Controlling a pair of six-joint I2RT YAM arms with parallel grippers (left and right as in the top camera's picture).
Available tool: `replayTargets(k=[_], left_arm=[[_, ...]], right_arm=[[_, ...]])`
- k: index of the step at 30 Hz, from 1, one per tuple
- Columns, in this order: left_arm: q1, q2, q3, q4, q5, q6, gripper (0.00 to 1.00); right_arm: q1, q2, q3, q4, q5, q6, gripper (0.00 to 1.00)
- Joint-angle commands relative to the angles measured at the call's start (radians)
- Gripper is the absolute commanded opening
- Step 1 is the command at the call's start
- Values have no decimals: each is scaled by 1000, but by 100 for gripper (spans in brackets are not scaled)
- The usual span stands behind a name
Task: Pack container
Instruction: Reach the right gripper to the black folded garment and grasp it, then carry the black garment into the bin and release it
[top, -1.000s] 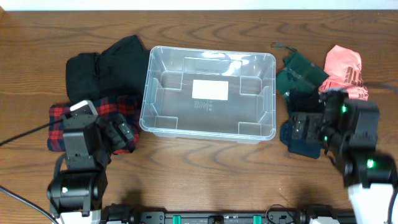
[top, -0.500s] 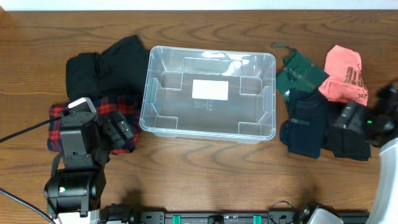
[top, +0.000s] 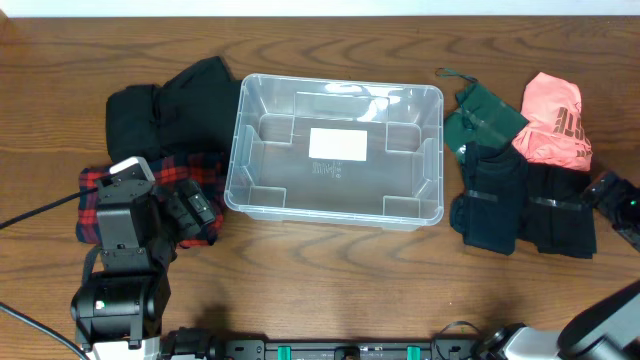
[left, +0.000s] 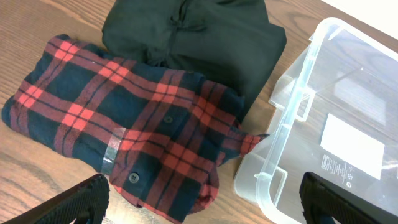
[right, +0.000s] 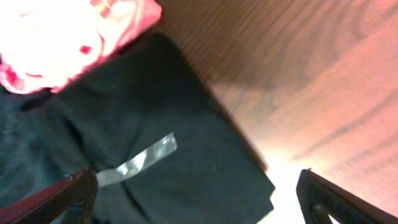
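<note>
Left jaws: apart, plaid shirt ahead of them, clear container ahead to their right on the bench. Right jaws: apart, above a taped black garment.

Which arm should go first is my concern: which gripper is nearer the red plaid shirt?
Left. The left gripper is above the right end of the red plaid shirt, beside the container. The right gripper is beyond the container, at the right edge of the black garment.

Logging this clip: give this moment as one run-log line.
container: empty | left gripper: open, above plaid shirt | right gripper: open, at black taped garment's edge
</note>
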Motion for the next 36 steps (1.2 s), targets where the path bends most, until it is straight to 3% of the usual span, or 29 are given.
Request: replayTargets(k=[1, 8, 10, 11, 17, 19, 29, 36], left_arm=[[6, -3, 20, 1, 6, 2, 98], [6, -3, 20, 1, 7, 2, 98], [6, -3, 20, 0, 7, 2, 98], [6, -3, 20, 1, 7, 2, 98], [6, -3, 20, 1, 7, 2, 98], [6, -3, 20, 1, 7, 2, 98], [6, -3, 20, 1, 6, 2, 98], [6, -3, 20, 1, 6, 2, 98]], right_arm=[[-7, 82, -13, 37, -54, -42, 99], [-7, 248, -12, 96, -151, -102, 97], [-7, 286, -12, 103, -171, -102, 89], [-7, 300, -12, 105, -187, -102, 83], [-7, 303, -9, 100, -230, -98, 16], [-8, 276, 0, 88, -255, -94, 4], [36, -114, 217, -80, -346, -43, 1], [249, -343, 412, -195, -355, 112, 1]])
